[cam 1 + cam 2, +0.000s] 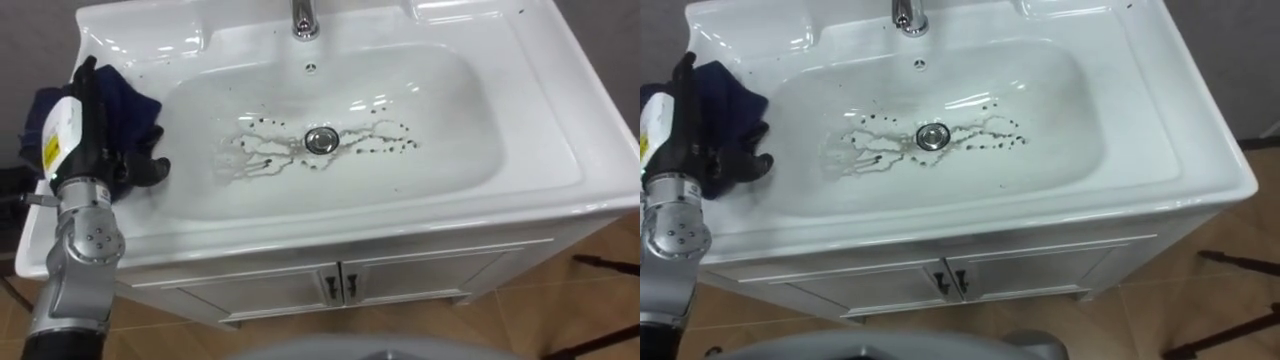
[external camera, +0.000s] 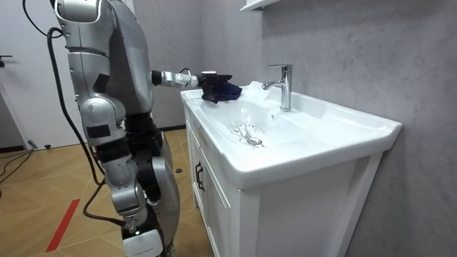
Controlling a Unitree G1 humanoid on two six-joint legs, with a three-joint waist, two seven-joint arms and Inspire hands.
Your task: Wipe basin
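Note:
The white basin (image 1: 470, 150) has dark streaks and specks of dirt (image 1: 262, 150) spread around its metal drain (image 1: 320, 139). A dark blue cloth (image 1: 130, 103) lies bunched on the basin's left rim. My left hand (image 1: 112, 158) rests on the cloth with its black fingers open over it and the thumb pointing toward the bowl. In the room view I stand upright at the cabinet's front, left arm stretched out to the cloth (image 2: 220, 88) at the far end of the basin (image 2: 321, 135).
A chrome tap (image 1: 304, 18) stands at the back middle of the basin, with an overflow hole (image 1: 311, 67) below it. Under the basin is a white cabinet (image 1: 340, 285) with two doors. The floor around it is wood.

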